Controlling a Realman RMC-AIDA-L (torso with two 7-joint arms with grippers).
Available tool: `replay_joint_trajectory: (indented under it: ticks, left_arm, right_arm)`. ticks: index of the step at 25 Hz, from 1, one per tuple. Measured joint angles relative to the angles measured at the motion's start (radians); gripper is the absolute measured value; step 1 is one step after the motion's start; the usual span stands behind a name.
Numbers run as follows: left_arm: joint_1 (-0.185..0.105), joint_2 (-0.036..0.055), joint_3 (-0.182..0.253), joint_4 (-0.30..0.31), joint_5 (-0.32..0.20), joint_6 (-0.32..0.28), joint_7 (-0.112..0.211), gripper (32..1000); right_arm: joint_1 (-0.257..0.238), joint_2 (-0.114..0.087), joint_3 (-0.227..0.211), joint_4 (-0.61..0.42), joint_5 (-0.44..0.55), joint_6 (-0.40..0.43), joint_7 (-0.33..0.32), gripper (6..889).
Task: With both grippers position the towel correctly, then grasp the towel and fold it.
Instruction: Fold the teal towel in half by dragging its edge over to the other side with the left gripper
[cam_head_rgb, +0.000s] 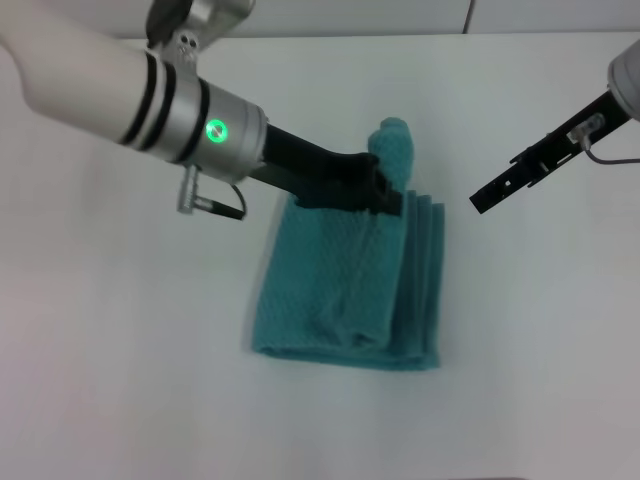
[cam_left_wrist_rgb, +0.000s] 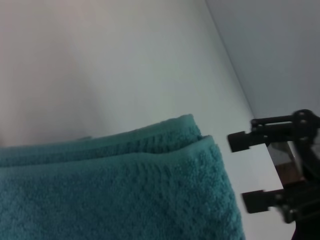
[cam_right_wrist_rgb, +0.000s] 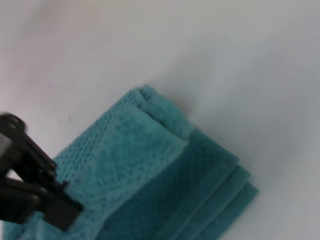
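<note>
The teal towel (cam_head_rgb: 350, 290) lies folded in layers at the middle of the white table, its far end lifted into a bunch. My left gripper (cam_head_rgb: 388, 195) reaches in from the upper left and is shut on that raised far end. The right gripper (cam_head_rgb: 482, 198) hangs open to the right of the towel, apart from it, with nothing between its prongs. In the left wrist view the towel (cam_left_wrist_rgb: 125, 190) fills the lower part, with the right gripper (cam_left_wrist_rgb: 247, 170) beyond its corner. The right wrist view shows the towel's (cam_right_wrist_rgb: 150, 175) stacked edges and the left gripper (cam_right_wrist_rgb: 57, 207) at its side.
The white table (cam_head_rgb: 120, 380) spreads around the towel on all sides. A wall edge (cam_head_rgb: 470, 20) runs along the far side of the table.
</note>
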Motion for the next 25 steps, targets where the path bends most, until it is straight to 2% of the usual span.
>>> replay_joint_trajectory:
  ticks: [3,6,10,21,25]
  left_arm:
    - [-0.045,-0.0034,0.012,-0.201,-0.092,0.080,0.107,139]
    - [-0.064,-0.0052,0.012,-0.297,-0.140,0.143,0.176,150]
    - [-0.059,-0.0061,0.012,-0.304,-0.158,0.162,0.188,164]
    - [-0.043,-0.0043,0.013,-0.306,-0.221,0.155,0.227,204]
    - [-0.043,-0.0023,0.013,-0.306,-0.221,0.147,0.227,359]
  right_arm:
    - [0.007,0.000,0.000,0.000,0.001,-0.006,0.000,855]
    - [0.014,0.000,0.000,0.000,0.002,-0.010,0.000,856]
    - [0.014,0.000,0.000,0.000,0.002,-0.010,0.000,856]
    - [0.014,0.000,0.000,0.000,0.002,-0.010,0.000,855]
    - [0.013,0.000,0.000,0.000,0.002,-0.010,0.000,855]
